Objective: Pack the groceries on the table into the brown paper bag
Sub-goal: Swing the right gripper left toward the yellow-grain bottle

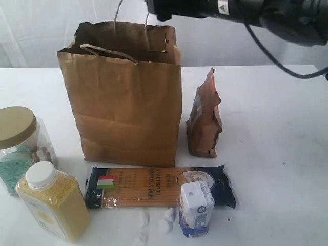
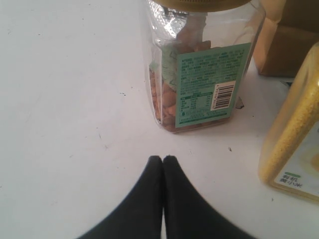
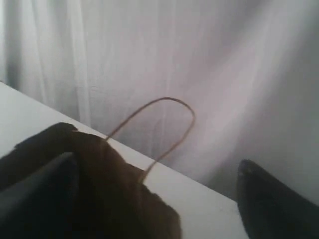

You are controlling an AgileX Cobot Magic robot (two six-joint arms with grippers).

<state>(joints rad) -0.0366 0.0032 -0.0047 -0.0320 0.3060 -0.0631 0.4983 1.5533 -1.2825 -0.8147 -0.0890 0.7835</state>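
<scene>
Although the right arm (image 1: 241, 13) is cut off by the top edge of the exterior view, its wrist view shows the right gripper (image 3: 154, 169) over the bag (image 1: 123, 102) and its torn rim. The jaws are wide apart and hold nothing. That view is blurred, and we make out only one finger (image 3: 271, 204) clearly. We cannot see inside the bag. The jar (image 1: 20, 138) is cropped at the left edge. The carton (image 1: 196, 209) hides part of the packet (image 1: 148, 187).

We count one bag with two twine handles (image 1: 107, 51), standing upright on the table (image 1: 277, 154). Five groceries lie around it, one of each. The packet lies flat just in front of the bag and the carton stands at the packet's right end. The pouch (image 1: 205, 118) stands upright just right of the bag. The jar and bottle are at front left. We see two grippers. The left gripper (image 2: 163, 164) has its fingers pressed together and empty, and it is near the jar but apart from it.
</scene>
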